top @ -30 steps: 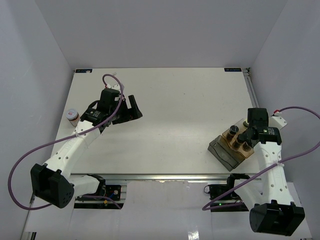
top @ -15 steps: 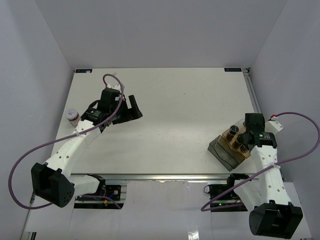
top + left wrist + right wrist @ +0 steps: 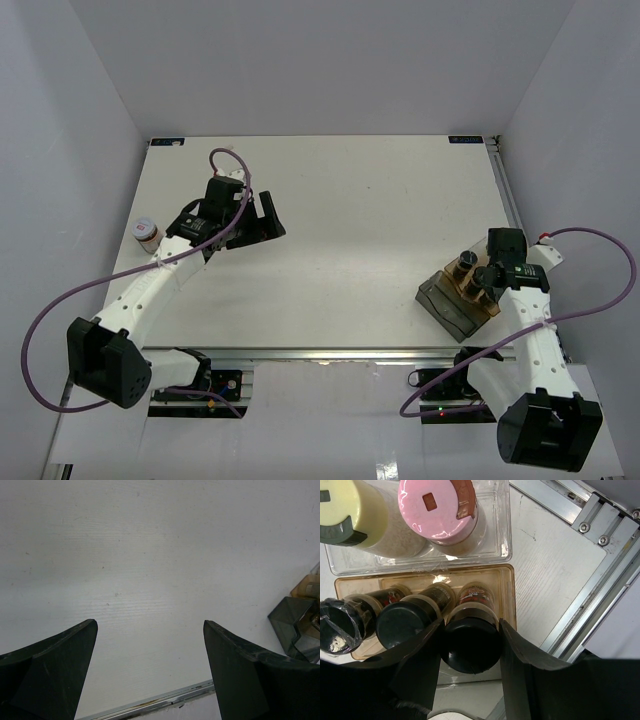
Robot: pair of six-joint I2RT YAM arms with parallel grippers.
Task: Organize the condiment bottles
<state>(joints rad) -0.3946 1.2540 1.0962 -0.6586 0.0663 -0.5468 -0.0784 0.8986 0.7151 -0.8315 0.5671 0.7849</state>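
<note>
three dark jars with black caps stand in a row in the amber tray. the right claw is closed to the width of the end jar, one finger pressed against each side of its cap. the row is tight. the inner finger is wedged between the end jar and its neighbour, so a sideways drift would likely knock that neighbour over. a tilted pull might catch the jar on the tray's wall. the cap looks smooth and glossy, so the grip could slip.

the end jar is brown glass with a red and dark label. behind it, a clear tray holds a pink-lidded jar and a yellow-lidded jar. both trays sit at the right side of the table.

a lone jar with a pinkish lid waits near the table's left edge. the left claw hangs wide open beside it, holding nothing.
</note>
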